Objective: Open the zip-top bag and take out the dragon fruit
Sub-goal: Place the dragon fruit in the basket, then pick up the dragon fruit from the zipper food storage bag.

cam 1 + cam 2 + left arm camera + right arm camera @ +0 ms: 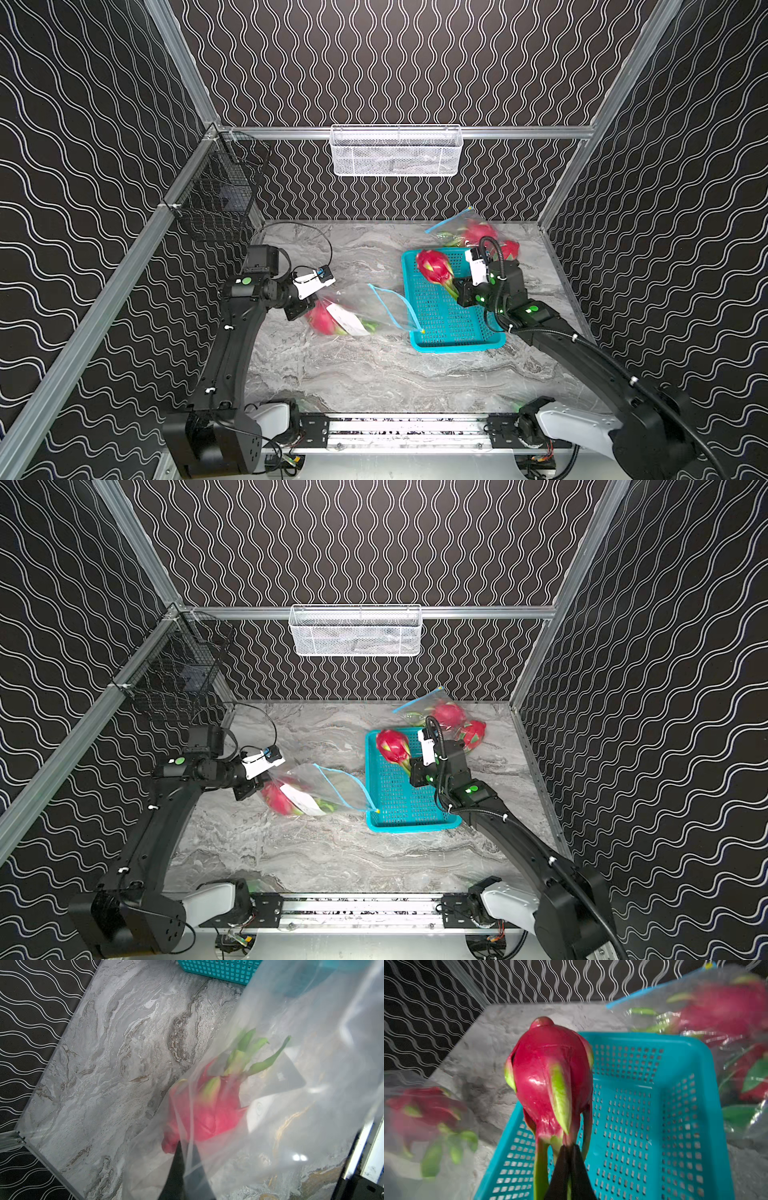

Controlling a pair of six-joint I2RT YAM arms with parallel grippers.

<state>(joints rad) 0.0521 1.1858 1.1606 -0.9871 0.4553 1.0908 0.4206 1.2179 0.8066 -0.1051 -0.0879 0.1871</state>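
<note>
In both top views your left arm reaches in low from the left side, forearm nearly level. The left hand [305, 309] [257, 786] is pinched together on the closed end of the zip-top bag [374, 305] [332, 785]. The bag is held up off the surface [353, 374], and its blue-edged mouth gapes toward the basket [457, 345] [411, 826]. A bagged fruit [322, 322] [276, 801] sits just beside that hand.

Your right arm comes in from the right, its wrist bent over the basket. The right hand [456, 291] [411, 767] is clamped on the green leaf tips of the dragon fruit [434, 266] [392, 746]. The fruit points away from the hand over the basket's far corner. A far bag [469, 230] [444, 712] holding more fruit lies behind the basket.

In the left wrist view, the fingers [178, 1167] are shut on a fold of clear plastic. The bagged fruit [207, 1113] lies just beyond them inside the bag [301, 1074].

In the right wrist view, the fingers [564, 1167] are closed on the leaves. The dragon fruit [548, 1076] stands straight out from them above the basket rim [643, 1036]. You cannot tell whether it touches the basket.
</note>
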